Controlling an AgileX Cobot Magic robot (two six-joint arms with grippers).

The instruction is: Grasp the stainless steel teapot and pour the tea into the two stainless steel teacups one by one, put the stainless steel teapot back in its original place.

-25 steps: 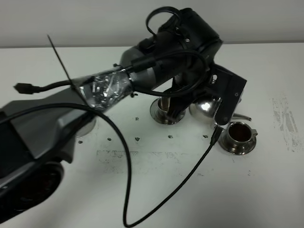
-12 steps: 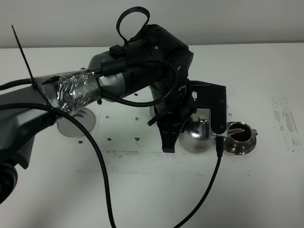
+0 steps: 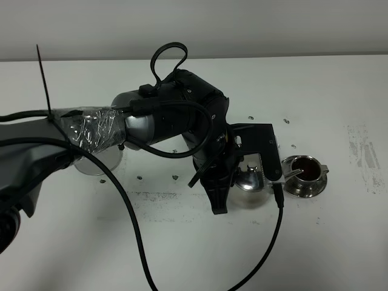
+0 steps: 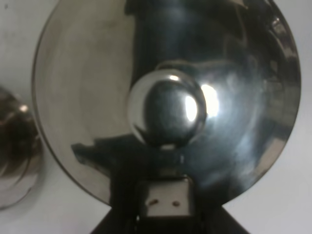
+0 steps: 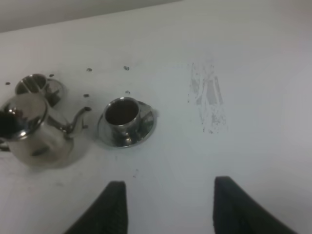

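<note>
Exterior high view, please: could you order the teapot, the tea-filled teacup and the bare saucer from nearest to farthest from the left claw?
1. The teapot: held in the left claw, right of centre.
2. The tea-filled teacup: just right of the teapot, on its own saucer.
3. The bare saucer: far to the left, partly behind the arm.

The teapot [image 3: 250, 180] is shiny steel with a domed lid and a round knob [image 4: 165, 113]. It is about upright, and its thin curved spout [image 5: 78, 118] points at 1 cup [image 3: 303, 170] just beside it. That cup sits on its round saucer [image 3: 312, 189] and holds dark brown tea [image 5: 121, 112]. The 2nd cup [image 5: 34, 85], on a saucer of its own [image 5: 54, 90], lies just behind the teapot. The pot's flat steel dish [image 3: 91, 163] lies well apart, far left.
</note>
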